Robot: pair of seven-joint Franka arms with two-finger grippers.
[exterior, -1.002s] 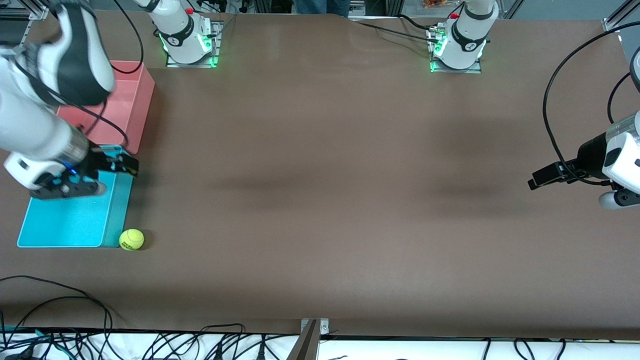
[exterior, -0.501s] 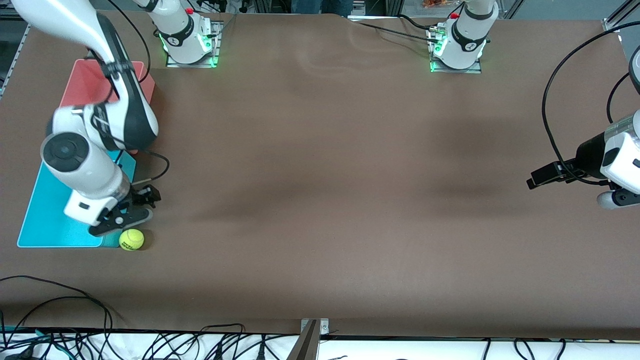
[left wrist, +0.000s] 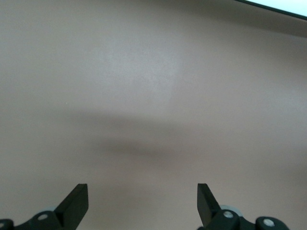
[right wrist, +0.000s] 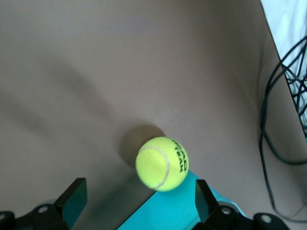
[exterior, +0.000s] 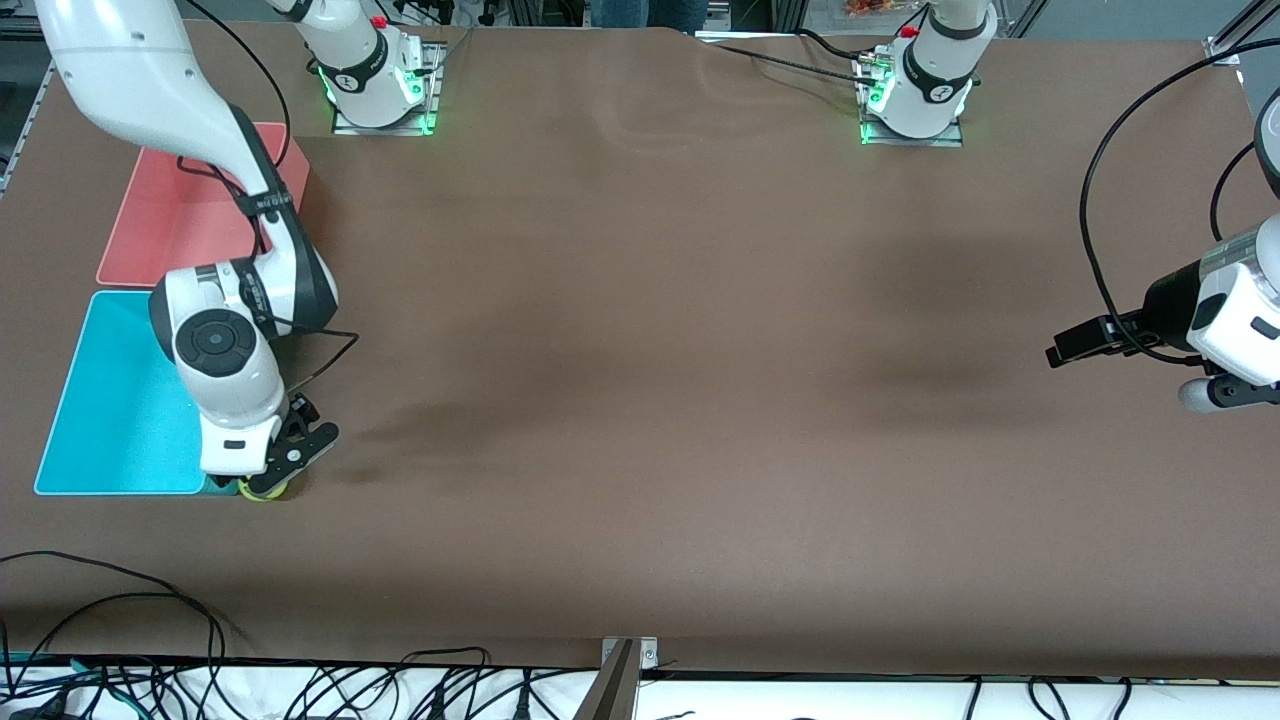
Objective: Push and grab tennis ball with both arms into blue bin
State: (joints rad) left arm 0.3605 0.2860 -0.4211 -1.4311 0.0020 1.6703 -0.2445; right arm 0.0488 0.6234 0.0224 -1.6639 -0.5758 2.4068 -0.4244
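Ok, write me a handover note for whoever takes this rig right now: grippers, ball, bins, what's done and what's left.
Right gripper: open, over the tennis ball, nothing held.
Left gripper: open, empty, waiting over bare table at the left arm's end.
Tennis ball: on the table, just outside the blue bin, at the bin corner nearest the front camera.
Pink bin: beside the blue bin, farther from the front camera.
Done: right gripper is lined up above the ball.
Left: close on the ball, lift it, drop it into the blue bin.
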